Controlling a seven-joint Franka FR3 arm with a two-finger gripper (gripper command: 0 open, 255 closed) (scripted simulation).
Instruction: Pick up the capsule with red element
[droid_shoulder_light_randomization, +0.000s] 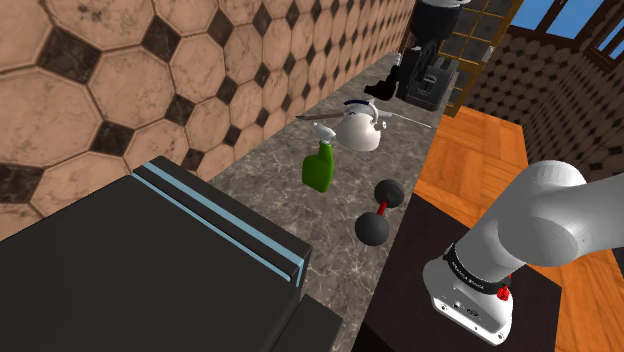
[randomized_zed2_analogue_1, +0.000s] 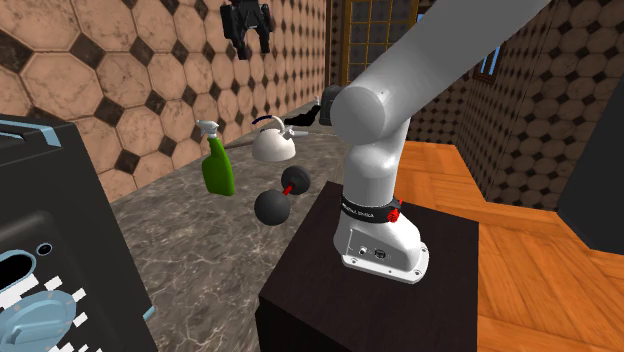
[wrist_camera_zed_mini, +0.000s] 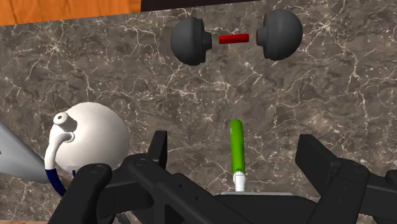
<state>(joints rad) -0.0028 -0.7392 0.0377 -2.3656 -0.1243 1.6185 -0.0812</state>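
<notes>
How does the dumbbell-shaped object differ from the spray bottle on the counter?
The dumbbell-shaped object is dark grey with a red bar; the spray bottle is green with a white nozzle. The dumbbell-shaped object lies on its side; the spray bottle stands upright. Both rest on the marbled counter.

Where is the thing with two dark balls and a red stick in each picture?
Shoulder view: the dumbbell lies right of centre, lower right of the green bottle.
Second exterior view: the dumbbell sits near the middle, right of the green bottle.
Wrist view: the dumbbell lies past the green bottle.
Shared landmark: the green bottle.
</notes>
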